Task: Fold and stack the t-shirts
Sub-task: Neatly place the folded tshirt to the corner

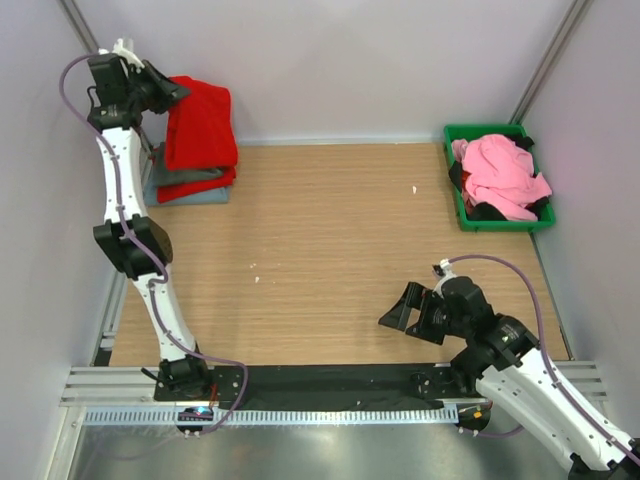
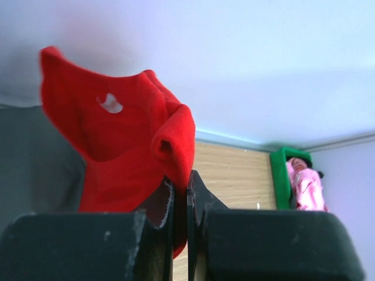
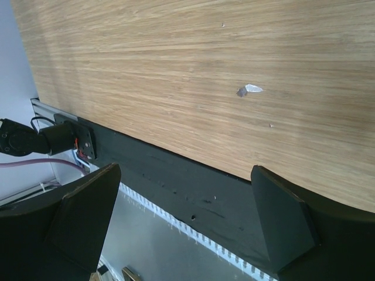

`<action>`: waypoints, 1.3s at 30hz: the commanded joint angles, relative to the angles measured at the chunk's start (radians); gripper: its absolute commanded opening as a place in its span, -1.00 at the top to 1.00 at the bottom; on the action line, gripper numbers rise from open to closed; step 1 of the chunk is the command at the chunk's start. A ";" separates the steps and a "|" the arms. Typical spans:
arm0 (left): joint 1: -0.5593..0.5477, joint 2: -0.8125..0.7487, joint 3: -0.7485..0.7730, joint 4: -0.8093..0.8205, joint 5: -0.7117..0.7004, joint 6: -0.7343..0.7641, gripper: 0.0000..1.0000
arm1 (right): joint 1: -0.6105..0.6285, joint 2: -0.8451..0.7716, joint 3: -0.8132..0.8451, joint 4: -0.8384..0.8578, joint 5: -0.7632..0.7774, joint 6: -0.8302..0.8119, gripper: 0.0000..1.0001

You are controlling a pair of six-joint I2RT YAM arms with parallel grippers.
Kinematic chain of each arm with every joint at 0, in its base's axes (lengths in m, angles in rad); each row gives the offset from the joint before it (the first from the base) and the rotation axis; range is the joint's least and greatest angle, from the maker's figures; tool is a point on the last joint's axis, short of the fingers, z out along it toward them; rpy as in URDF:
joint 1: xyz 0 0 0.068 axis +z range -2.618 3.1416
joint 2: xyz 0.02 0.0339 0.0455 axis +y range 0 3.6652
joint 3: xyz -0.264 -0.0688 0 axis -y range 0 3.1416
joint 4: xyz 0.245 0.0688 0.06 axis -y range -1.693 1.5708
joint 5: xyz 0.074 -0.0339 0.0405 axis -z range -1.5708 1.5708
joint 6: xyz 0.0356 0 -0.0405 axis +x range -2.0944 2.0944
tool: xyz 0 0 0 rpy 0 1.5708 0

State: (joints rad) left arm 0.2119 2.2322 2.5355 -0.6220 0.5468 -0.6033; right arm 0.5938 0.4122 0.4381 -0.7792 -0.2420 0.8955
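The red shirt [image 1: 203, 120] hangs over the stack [image 1: 190, 188] at the tabletop's [image 1: 330, 230] far left corner, its edge pinched in the closed left gripper [image 2: 188, 182]. Best to lower it square onto the stack, release only once the cloth lies flat, then back out without dragging. The right gripper [image 1: 405, 315] hovers wide open by the near right edge. A pink shirt [image 1: 500, 170] waits in the bin [image 1: 495, 131], far right corner.
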 commanded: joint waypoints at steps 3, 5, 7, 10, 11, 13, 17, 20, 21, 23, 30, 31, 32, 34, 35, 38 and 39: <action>0.061 -0.068 0.009 0.157 0.097 -0.090 1.00 | -0.002 0.039 -0.013 0.083 0.001 0.023 -0.99; 0.076 -0.068 0.002 0.165 0.105 -0.098 1.00 | -0.003 0.049 -0.015 0.089 0.001 0.026 -0.99; 0.087 -0.065 -0.003 0.165 0.117 -0.101 1.00 | -0.003 0.053 -0.018 0.095 0.001 0.026 -0.99; 0.089 -0.063 -0.009 0.174 0.134 -0.115 1.00 | -0.002 0.066 -0.021 0.103 0.003 0.026 -1.00; 0.089 -0.065 -0.017 0.182 0.142 -0.125 1.00 | -0.002 0.069 -0.022 0.107 0.003 0.026 -0.99; 0.090 -0.065 -0.024 0.206 0.157 -0.138 1.00 | -0.002 0.074 -0.027 0.112 0.003 0.031 -1.00; 0.092 -0.051 -0.024 0.211 0.166 -0.139 1.00 | -0.003 0.073 -0.029 0.112 -0.002 0.039 -0.99; 0.095 -0.008 -0.011 0.202 0.171 -0.136 1.00 | -0.002 0.071 -0.025 0.107 0.000 0.036 -0.99; 0.096 0.018 -0.003 0.196 0.170 -0.122 1.00 | -0.003 0.074 -0.025 0.110 0.001 0.036 -0.99; 0.103 0.047 0.029 0.168 0.153 -0.096 1.00 | -0.003 0.089 -0.027 0.118 0.006 0.034 -1.00; 0.161 0.205 0.115 0.156 0.131 -0.062 1.00 | -0.002 0.243 -0.019 0.227 -0.016 0.039 -0.99; 0.178 0.246 0.121 0.157 0.128 -0.059 1.00 | -0.002 0.264 -0.015 0.238 -0.019 0.039 -1.00; 0.184 0.265 0.140 0.156 0.125 -0.056 1.00 | -0.002 0.287 -0.009 0.244 -0.022 0.036 -1.00; 0.195 0.309 0.158 0.153 0.110 -0.046 1.00 | -0.002 0.355 0.007 0.261 -0.026 0.022 -1.00; 0.193 0.319 0.170 0.153 0.101 -0.036 1.00 | -0.002 0.394 0.010 0.273 -0.025 0.016 -0.99; 0.187 0.352 0.190 0.163 0.064 -0.013 1.00 | -0.002 0.439 0.007 0.302 -0.022 0.005 -0.99; 0.182 0.356 0.189 0.171 0.045 -0.001 1.00 | -0.002 0.467 -0.001 0.329 -0.025 0.011 -0.99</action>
State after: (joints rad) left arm 0.4068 2.6049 2.6534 -0.5064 0.6209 -0.6411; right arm 0.5938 0.8505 0.4122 -0.5426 -0.2565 0.9180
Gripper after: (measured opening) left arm 0.044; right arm 0.996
